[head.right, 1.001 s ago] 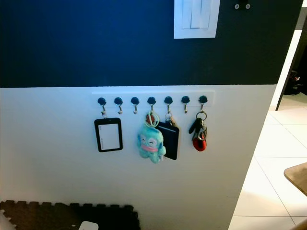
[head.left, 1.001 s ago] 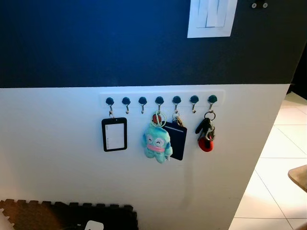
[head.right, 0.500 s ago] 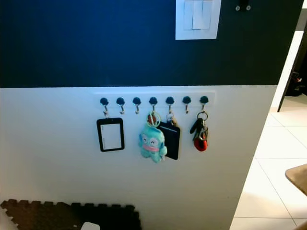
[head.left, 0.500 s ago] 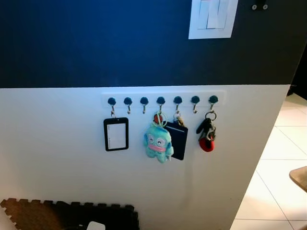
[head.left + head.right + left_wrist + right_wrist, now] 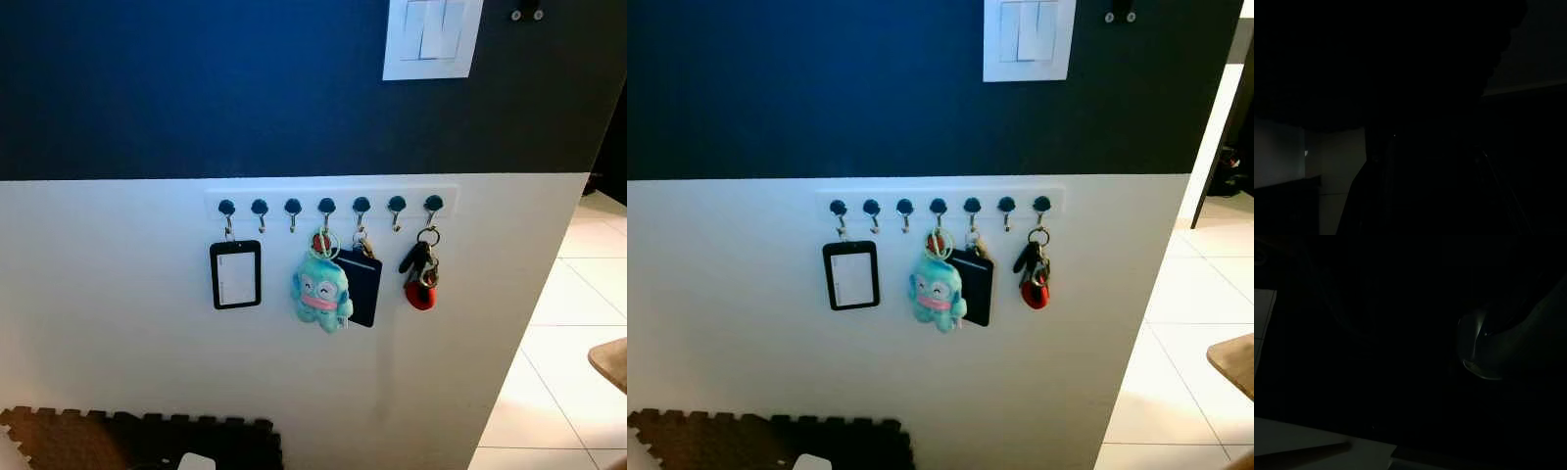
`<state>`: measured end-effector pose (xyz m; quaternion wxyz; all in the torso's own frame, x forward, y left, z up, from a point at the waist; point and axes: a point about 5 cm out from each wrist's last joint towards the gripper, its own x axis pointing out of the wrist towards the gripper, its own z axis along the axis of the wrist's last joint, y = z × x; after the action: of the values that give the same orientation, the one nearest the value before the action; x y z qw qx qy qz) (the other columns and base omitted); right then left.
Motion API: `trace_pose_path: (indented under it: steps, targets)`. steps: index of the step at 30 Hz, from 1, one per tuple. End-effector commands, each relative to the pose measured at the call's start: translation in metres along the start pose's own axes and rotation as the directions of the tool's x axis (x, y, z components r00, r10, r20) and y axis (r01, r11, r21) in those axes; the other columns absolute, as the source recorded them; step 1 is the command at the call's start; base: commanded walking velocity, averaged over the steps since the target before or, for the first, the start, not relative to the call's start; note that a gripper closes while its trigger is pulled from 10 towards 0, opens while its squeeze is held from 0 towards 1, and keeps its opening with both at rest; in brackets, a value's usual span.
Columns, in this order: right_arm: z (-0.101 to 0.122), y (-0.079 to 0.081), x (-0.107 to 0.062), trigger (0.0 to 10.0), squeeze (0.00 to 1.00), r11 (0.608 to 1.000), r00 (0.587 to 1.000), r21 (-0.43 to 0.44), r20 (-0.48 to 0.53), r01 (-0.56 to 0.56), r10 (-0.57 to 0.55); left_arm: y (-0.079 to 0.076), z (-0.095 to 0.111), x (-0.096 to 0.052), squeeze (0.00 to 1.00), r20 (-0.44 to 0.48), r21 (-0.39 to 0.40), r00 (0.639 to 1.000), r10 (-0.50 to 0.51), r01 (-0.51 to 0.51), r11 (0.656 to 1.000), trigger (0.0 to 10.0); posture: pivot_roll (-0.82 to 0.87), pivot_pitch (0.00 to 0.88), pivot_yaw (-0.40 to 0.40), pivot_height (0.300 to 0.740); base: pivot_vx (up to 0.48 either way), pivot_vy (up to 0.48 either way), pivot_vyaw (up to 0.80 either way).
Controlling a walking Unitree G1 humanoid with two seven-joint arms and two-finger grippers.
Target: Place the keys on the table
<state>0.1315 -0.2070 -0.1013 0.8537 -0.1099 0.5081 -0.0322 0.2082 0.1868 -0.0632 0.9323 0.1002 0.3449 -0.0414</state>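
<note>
— What colours hang on the white hook rail point(image 5: 331, 200)?
— Black-framed badge holder point(image 5: 235, 275), turquoise plush point(image 5: 321, 293) with a pink mouth, dark navy wallet point(image 5: 362, 288), then black keys point(image 5: 421, 272) with a red fob.
— And above the rail?
— Navy wall point(image 5: 196, 88), white switch plate point(image 5: 432, 37).

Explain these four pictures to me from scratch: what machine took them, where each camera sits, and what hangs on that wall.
A walking humanoid robot took them. The two bright pictures come from a stereo camera on its head, so both show one scene: a white rail of hooks on a wall. From it hang a black badge holder, a teal plush charm, a dark wallet and, on the last hook, the keys with a red fob. Above is a light switch; a dark foam mat lies on the floor, and a wooden table edge shows at right. The two dark pictures come from wrist cameras; each arm's end effector is too dark to make out. Nothing is held.
</note>
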Motion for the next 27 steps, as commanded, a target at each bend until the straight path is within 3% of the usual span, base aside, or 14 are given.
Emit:
trace_pose_path:
  steps: [1, 27]
  targets:
    - [-0.0017, 0.0105, -0.0005, 10.0, 0.00, 1.000, 1.000, -0.021, -0.018, -0.019, 0.019, 0.0034, -0.0039, -0.0016, 0.00, -0.012, 0.014, 1.000, 0.002, -0.002, 1.000, 10.0, 0.00, 0.013, 0.047, 0.740, 0.000, 0.000, 0.00]
    - [0.0007, 0.0052, 0.0002, 10.0, 0.00, 0.999, 1.000, -0.031, -0.011, -0.008, 0.008, 0.0014, -0.0054, -0.0019, 0.00, -0.018, 0.013, 1.000, -0.003, 0.003, 1.000, 10.0, -0.01, 0.017, 0.043, 0.740, 0.000, 0.000, 0.00]
